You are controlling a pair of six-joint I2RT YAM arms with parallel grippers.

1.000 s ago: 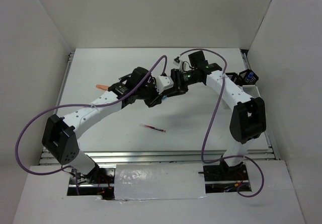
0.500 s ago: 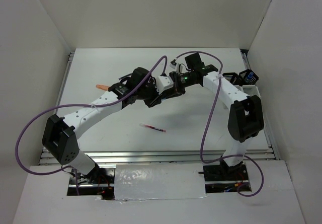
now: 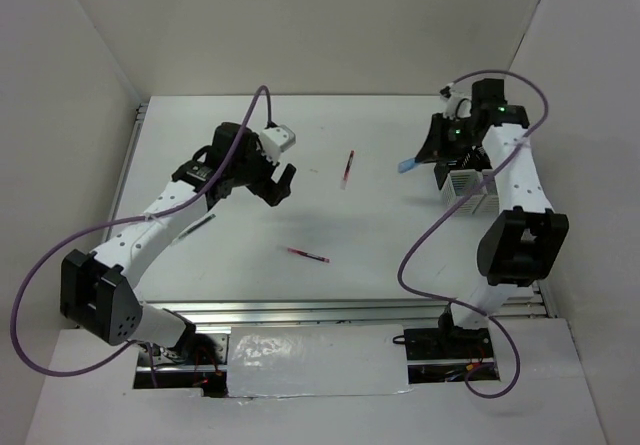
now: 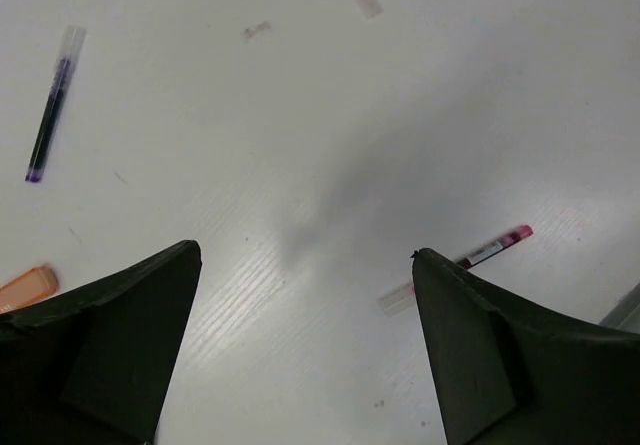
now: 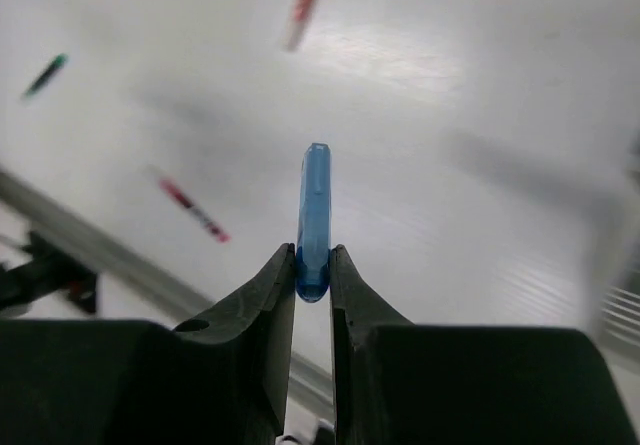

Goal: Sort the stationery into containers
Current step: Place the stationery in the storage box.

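A blue marker [image 5: 314,210] juts straight out from between the fingers of my right gripper [image 5: 312,263], which is shut on its end. From above, that gripper [image 3: 424,157] hangs at the right side of the table, the blue marker [image 3: 407,165] pointing left, just beside a white slatted container [image 3: 466,185]. My left gripper [image 3: 278,185] is open and holds nothing, over the table's left-centre. Between and beyond its spread jaws [image 4: 305,255] I see a red pen [image 4: 496,246], a dark pen [image 4: 50,105] and an orange piece [image 4: 25,287].
One red pen [image 3: 347,168] lies mid-table and another red pen [image 3: 308,255] nearer the front. A dark pen [image 3: 198,225] lies under the left arm. The right arm covers the black bins behind the white one. White walls enclose the table.
The two grippers met at the centre before. The left one has let go, opened and drawn back left. The right one closed on the blue marker and carried it right, beside the white bin.
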